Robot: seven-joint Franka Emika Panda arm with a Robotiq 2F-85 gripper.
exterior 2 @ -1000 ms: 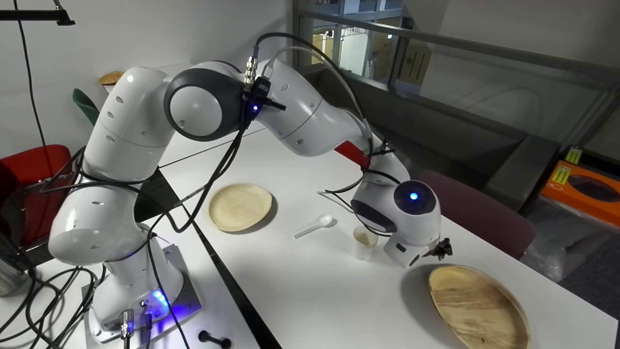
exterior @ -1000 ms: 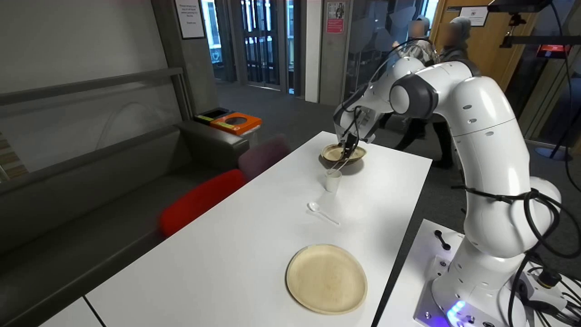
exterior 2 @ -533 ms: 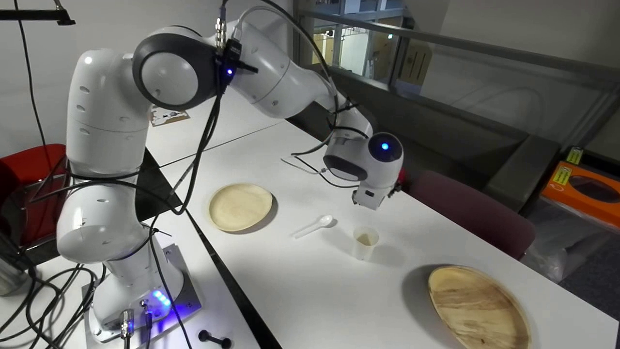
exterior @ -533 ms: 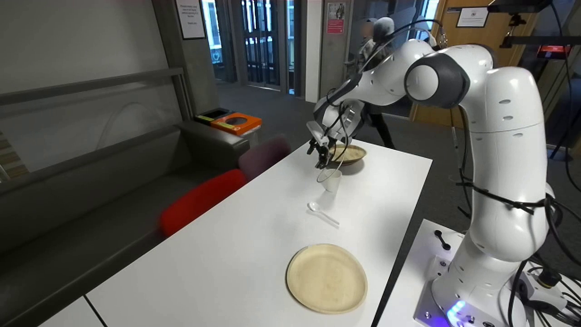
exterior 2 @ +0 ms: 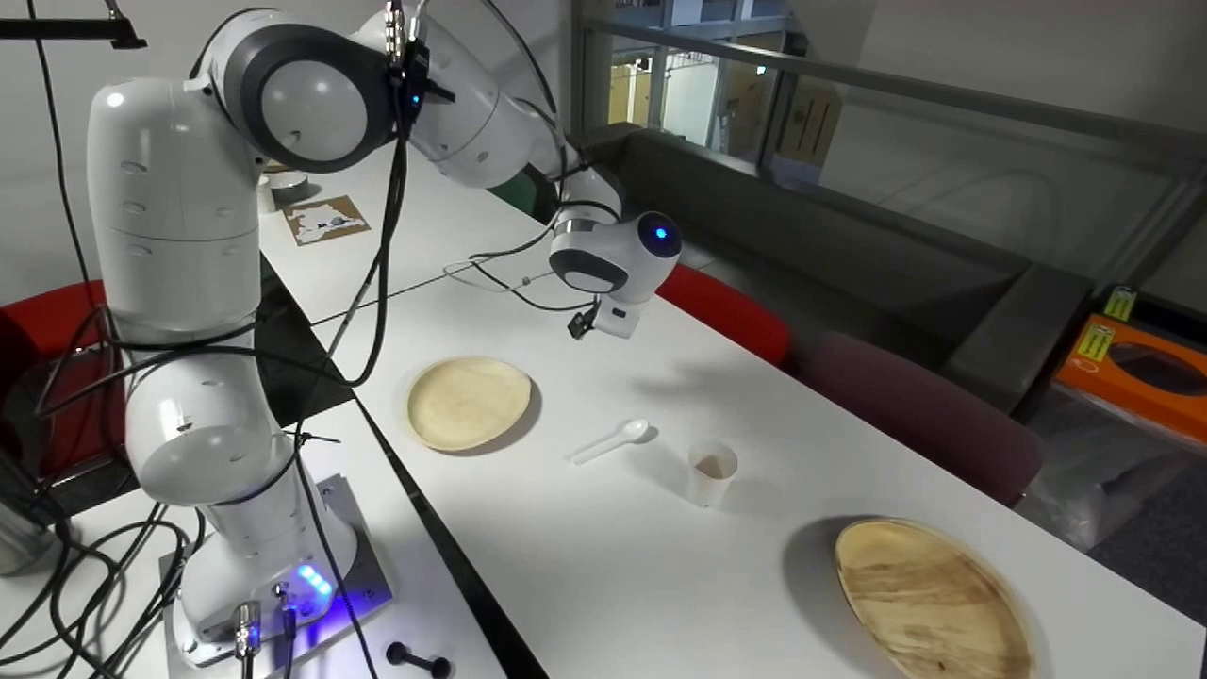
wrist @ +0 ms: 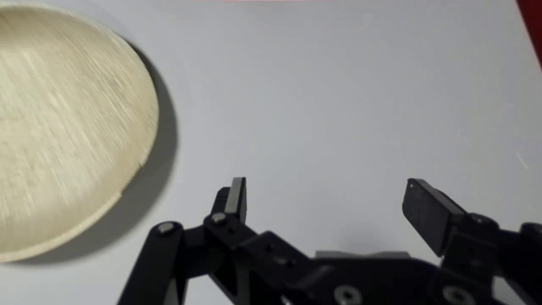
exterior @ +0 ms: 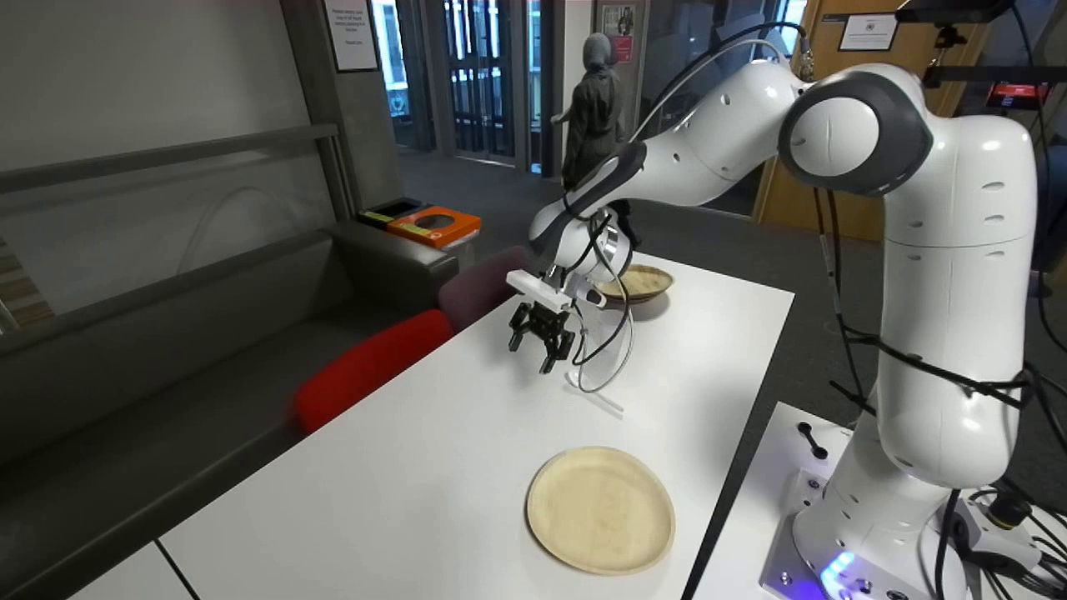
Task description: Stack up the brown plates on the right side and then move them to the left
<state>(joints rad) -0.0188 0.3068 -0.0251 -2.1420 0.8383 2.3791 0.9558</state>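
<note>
Hovering over the table [exterior 2: 603, 509], the robot's fingers [wrist: 427, 212] stand spread wide, with nothing caught between them. From where I stand, a pale brown plate [exterior: 600, 510] lies on the table near the robot's base [exterior 2: 245, 556], while a grained brown plate [exterior 2: 934, 604] sits well apart from it, toward the opposite end, past a spoon [exterior 2: 613, 440] and a white cup [exterior 2: 707, 486]. There may be more than one layer at that end; I can't count them. The wrist view catches part of a plate, which I take to be the pale one, off to the side and not touching either finger.

I'd expect these plates to be light and stiff, dry and wood-like, with hardly any give. The matte surface should offer decent friction, though a plate might skate across the smooth table if nudged. Clasping one across its full width looks hopeless, as it seems broader than the fingers can reach. The low rim is the place to take hold: one finger inside, one outside, coming down over the edge and nipping just the thin wall. Too hard a pinch could split it, so a moderate squeeze should do. Held at one edge, a plate will probably droop on its far side, and a pinched stack may slip layer against layer.
</note>
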